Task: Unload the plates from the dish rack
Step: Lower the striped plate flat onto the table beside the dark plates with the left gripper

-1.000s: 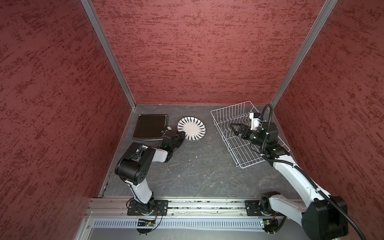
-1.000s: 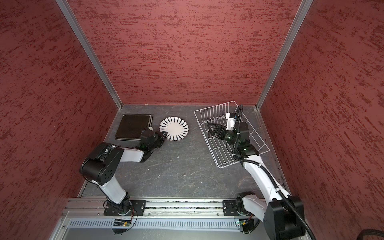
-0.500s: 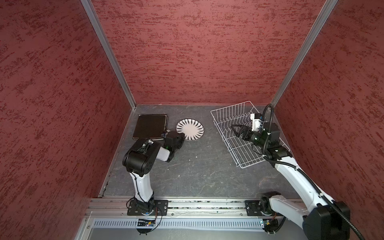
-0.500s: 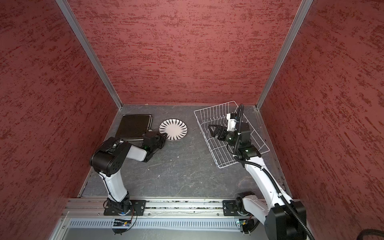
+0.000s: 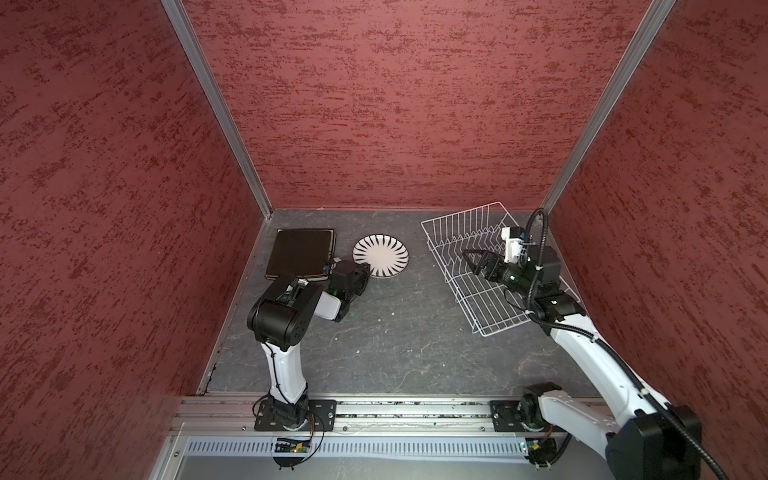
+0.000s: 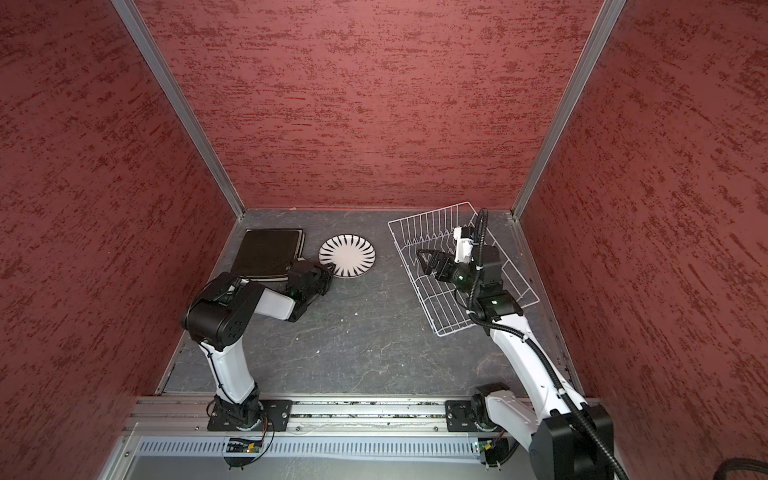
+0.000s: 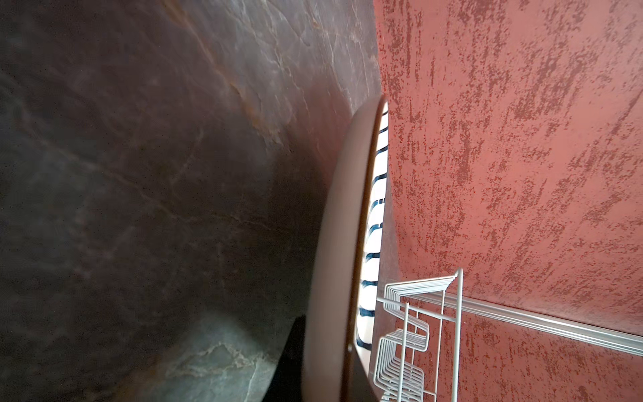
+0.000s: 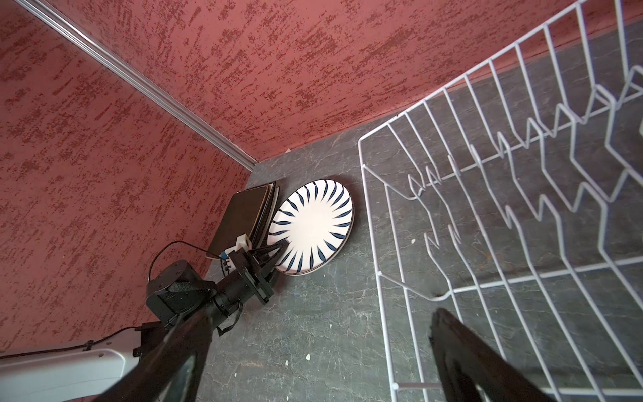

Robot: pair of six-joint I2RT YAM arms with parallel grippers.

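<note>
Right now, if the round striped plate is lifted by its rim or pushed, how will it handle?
The round plate looks like glazed ceramic: likely stiff, and fairly heavy for its size. Its glossy face suggests a rim pinch could slip. Face up on the table, it should slide rather than roll.

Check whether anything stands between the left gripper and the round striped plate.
Nothing visible does: the left gripper is shut on the rim of the round plate, right beside the stacked square plates.
</note>
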